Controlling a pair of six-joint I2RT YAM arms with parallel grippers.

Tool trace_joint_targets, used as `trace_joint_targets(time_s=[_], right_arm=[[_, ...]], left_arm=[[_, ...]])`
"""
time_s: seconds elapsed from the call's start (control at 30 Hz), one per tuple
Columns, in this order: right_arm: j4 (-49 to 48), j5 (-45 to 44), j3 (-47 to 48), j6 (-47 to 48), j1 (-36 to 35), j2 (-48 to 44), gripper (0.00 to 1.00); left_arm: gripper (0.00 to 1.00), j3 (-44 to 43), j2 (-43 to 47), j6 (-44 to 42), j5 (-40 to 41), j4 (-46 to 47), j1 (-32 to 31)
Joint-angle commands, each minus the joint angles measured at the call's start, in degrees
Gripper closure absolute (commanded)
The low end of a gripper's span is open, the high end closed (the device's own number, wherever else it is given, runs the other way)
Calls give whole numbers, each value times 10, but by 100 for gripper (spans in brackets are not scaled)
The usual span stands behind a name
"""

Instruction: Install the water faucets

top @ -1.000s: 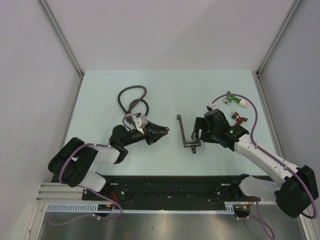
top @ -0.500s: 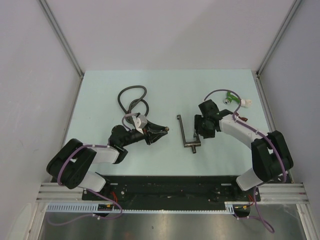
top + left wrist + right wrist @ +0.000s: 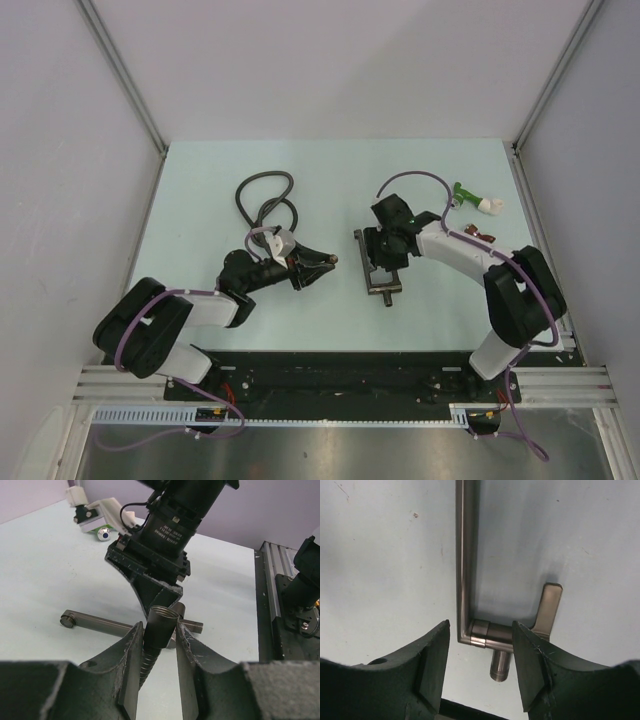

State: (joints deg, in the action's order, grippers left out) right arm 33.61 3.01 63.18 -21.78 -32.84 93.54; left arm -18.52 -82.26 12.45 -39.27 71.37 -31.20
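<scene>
The faucet [image 3: 374, 268] lay flat near the middle of the worktop [image 3: 200, 170]. Its short T-shaped body pointed toward your side and its long thin arm ran away from you. Your right hand [image 3: 386, 252] hovered straight above that body with the fingers about half open and closing. One finger stood on either side of the corner where arm meets body, and neither touched the metal. Just to the faucet's left, your left hand [image 3: 315, 264] was clamped on the threaded hose end [image 3: 161, 622], which pointed upward.

I judged the step in hand to be the pick-up of the faucet, not yet made. The next move would call for you to lower the right hand squarely and close on the body rather than the slim arm. You could then line a stub up with the held hose end.

Farther back, the hose [image 3: 262, 200] lay coiled at left. A dark-red fitting [image 3: 485, 237] and a green fitting [image 3: 464, 192] lay at far right.

The count was one faucet, one hose, two fittings and two hands.
</scene>
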Motion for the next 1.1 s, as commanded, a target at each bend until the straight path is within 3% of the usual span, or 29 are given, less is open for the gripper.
trace_joint_targets(time_s=[0.0, 0.47, 0.57, 0.67, 0.7, 0.73, 0.9, 1.07], right_arm=[[-4, 17, 42, 9, -13, 41, 44], [14, 1, 84, 3, -41, 152, 55], [10, -5, 85, 1, -50, 162, 63], [11, -10, 85, 2, -55, 168, 82], [12, -12, 85, 2, -56, 164, 97], [14, -19, 85, 2, -57, 161, 100], [15, -78, 85, 3, -72, 103, 100], [-5, -131, 85, 7, -93, -21, 100]], left_arm=[[64, -7, 13, -11, -6, 10, 4], [64, -6, 18, -15, -8, 5, 5], [64, -8, 19, -12, -10, 6, 5], [64, -6, 22, -7, -12, 9, 5], [64, -5, 24, -2, -13, 14, 5], [64, -5, 24, 1, -14, 18, 6], [64, -1, 28, 28, -20, 45, 5], [63, 9, 47, 60, -22, 78, 5]])
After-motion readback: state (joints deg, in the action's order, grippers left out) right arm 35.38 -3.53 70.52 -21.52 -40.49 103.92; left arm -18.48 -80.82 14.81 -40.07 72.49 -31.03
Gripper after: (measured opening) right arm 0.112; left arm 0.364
